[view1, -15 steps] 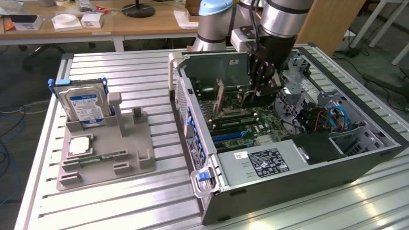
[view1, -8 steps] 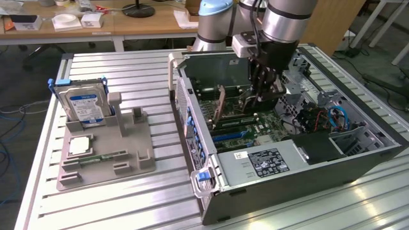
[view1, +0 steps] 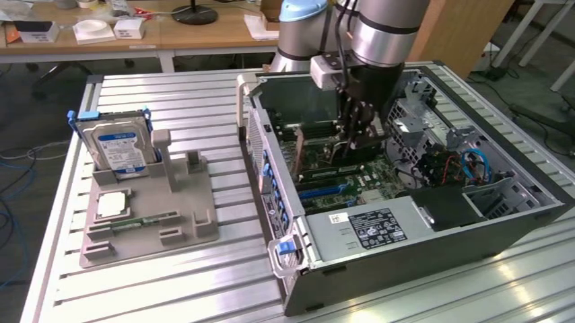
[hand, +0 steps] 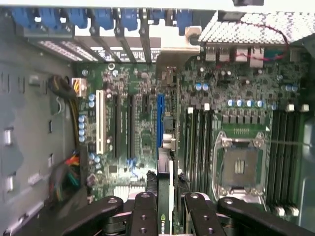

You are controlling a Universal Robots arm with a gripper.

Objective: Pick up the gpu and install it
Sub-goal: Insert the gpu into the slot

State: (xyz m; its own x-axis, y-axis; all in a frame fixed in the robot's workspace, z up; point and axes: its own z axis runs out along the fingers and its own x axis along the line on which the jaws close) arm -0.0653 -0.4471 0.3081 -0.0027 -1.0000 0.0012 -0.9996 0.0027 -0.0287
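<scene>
My gripper (view1: 355,138) reaches down into the open computer case (view1: 269,168), just above the motherboard (view1: 346,178). In the wrist view the gripper (hand: 165,199) is shut on the gpu (hand: 164,223), which stands edge-on between the two black fingers (hand: 145,209). The card's thin edge runs away from the fingers in line with the blue expansion slot (hand: 160,120) and close beside it. Whether the card is touching the slot cannot be told. In the exterior view the arm hides most of the gpu.
A grey fixture (view1: 148,229) on the slatted table holds a silver hard drive with a blue label (view1: 121,148), a slim memory stick (view1: 144,221) and a square chip (view1: 112,204). Inside the case are the power supply (view1: 368,229), the empty processor socket (hand: 241,164) and cables (view1: 467,165).
</scene>
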